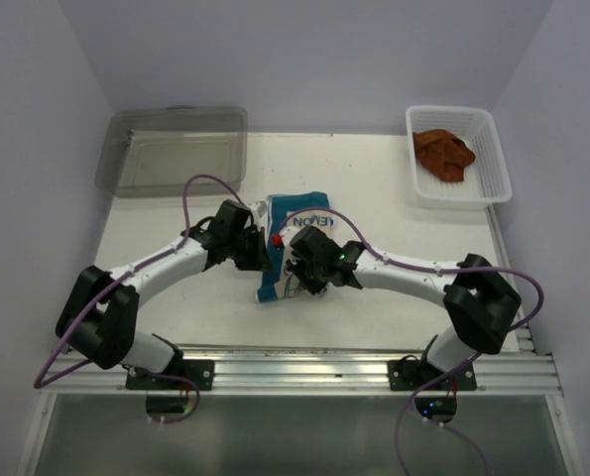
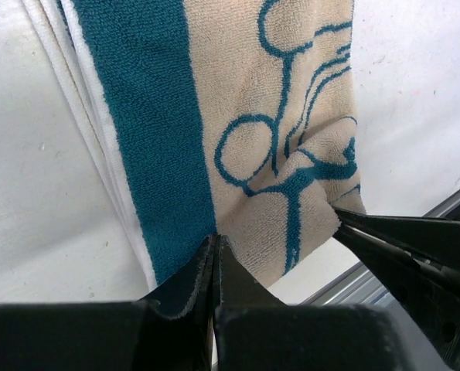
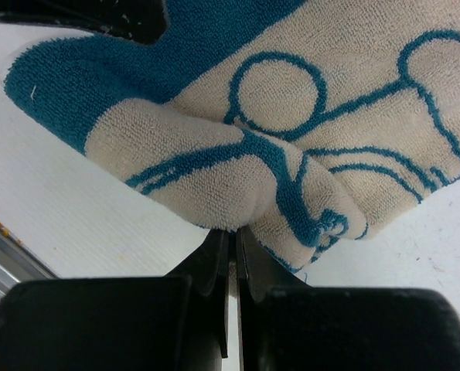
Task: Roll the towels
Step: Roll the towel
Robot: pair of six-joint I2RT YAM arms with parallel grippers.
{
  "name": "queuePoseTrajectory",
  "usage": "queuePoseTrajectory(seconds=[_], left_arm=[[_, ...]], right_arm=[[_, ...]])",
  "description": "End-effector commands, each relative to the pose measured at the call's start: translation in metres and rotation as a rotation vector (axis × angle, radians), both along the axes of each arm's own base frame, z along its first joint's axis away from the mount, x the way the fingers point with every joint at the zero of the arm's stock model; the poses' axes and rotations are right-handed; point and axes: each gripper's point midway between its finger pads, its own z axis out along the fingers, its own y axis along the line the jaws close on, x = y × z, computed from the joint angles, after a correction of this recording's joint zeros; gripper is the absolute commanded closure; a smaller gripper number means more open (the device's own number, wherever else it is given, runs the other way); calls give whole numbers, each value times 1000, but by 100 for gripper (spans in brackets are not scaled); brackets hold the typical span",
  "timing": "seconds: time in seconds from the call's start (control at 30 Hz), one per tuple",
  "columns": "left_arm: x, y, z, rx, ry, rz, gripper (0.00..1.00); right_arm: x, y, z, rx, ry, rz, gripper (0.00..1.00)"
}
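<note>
Left gripper (image 2: 215,255) clenched on cream towel (image 2: 253,93) blue edge; right gripper (image 3: 232,239) pinches its bunched near edge.

Both arms reach inward from their bases, shoulders set wide and forearms angled toward each other, so the wrists nearly meet in the middle. The left arm (image 1: 166,260) slants right; the right arm (image 1: 413,270) slants left. The left gripper (image 2: 216,246) has its jaws pressed together on the towel's (image 2: 276,93) blue edge. The right gripper (image 3: 233,236) is clamped the same way, pinching a bunched fold of the hem. The two grippers sit just beside each other, tilted downward.
</note>
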Motion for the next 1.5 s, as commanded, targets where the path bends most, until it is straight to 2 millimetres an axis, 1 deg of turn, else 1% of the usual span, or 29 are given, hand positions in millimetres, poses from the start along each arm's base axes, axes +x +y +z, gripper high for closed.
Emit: queuePoseTrajectory(seconds=[0.0,0.1,0.23,0.33,0.43,0.47,0.5,0.53,0.57,0.6,0.63,0.67,0.7,0.73,0.83,0.87,0.9,1.0,1.03,1.07,1.1,1.13,1.2,1.23,1.27,1.3,1.37,1.4,1.47], left_arm=[[0,3,0,-1,-9,-11,100],[-1,5,3,-2,-23,-8,100],[-2,9,0,21,-22,-1,100],[2,8,-1,23,-26,2,100],[7,3,-3,22,-22,-4,100],[10,3,-5,22,-22,-3,100],[11,0,-6,18,-18,-12,100],[10,-1,-13,22,4,-19,100],[11,-3,-16,17,9,-23,100],[11,-5,-17,12,16,-29,100],[10,-6,-24,17,36,-34,100],[10,-8,-26,11,41,-39,100],[11,-10,-26,2,47,-48,100],[10,-11,-29,3,57,-51,100],[11,-12,-29,-2,56,-55,100],[11,-12,-29,-3,55,-53,100],[12,-12,-28,-3,52,-53,100],[12,-12,-23,-7,43,-44,100],[12,-12,-17,-16,32,-39,100],[11,-12,-14,-21,28,-37,100],[10,-12,-6,-36,17,-29,100],[8,-11,-3,-42,13,-26,100],[1,-12,4,-71,9,-28,100],[-2,-12,5,-81,14,-34,100],[-4,-13,5,-91,15,-39,100],[-11,-13,0,-98,36,-49,100],[-16,-13,-8,-99,54,-63,100],[-21,-11,-19,-78,86,-67,100],[-29,-5,-34,-39,128,-66,100]], right_arm=[[6,13,10,76,49,14,100],[10,13,10,99,74,-1,100],[11,10,9,92,89,-10,100],[9,5,9,72,99,-16,100],[1,-2,7,69,126,-42,100],[-4,-6,8,69,125,-49,94],[-8,-8,9,68,129,-63,91],[-12,-13,8,56,133,-72,87],[-16,-18,13,52,110,-77,83],[-19,-20,16,52,107,-83,75],[-23,-24,19,46,109,-88,62],[-26,-28,21,41,98,-94,59],[-28,-30,31,65,87,-96,58],[-29,-34,33,55,85,-101,56],[-23,-40,46,53,36,-128,54],[-19,-39,51,57,19,-137,56],[-10,-39,54,53,-12,-176,65],[-3,-34,52,44,-3,-225,85],[-2,-30,44,31,18,-231,94],[-1,-26,43,39,26,-236,96],[-2,-24,38,43,42,-248,98],[-2,-21,31,44,54,-254,99],[-5,-23,18,31,76,-266,99],[-5,-25,5,10,86,-275,99],[-4,-26,-1,1,86,-280,100],[-4,-27,-7,-15,88,-283,100],[-2,-29,-22,-53,93,-289,100],[-1,-30,-26,-67,94,-289,100],[0,-30,-28,-86,95,-292,100]])
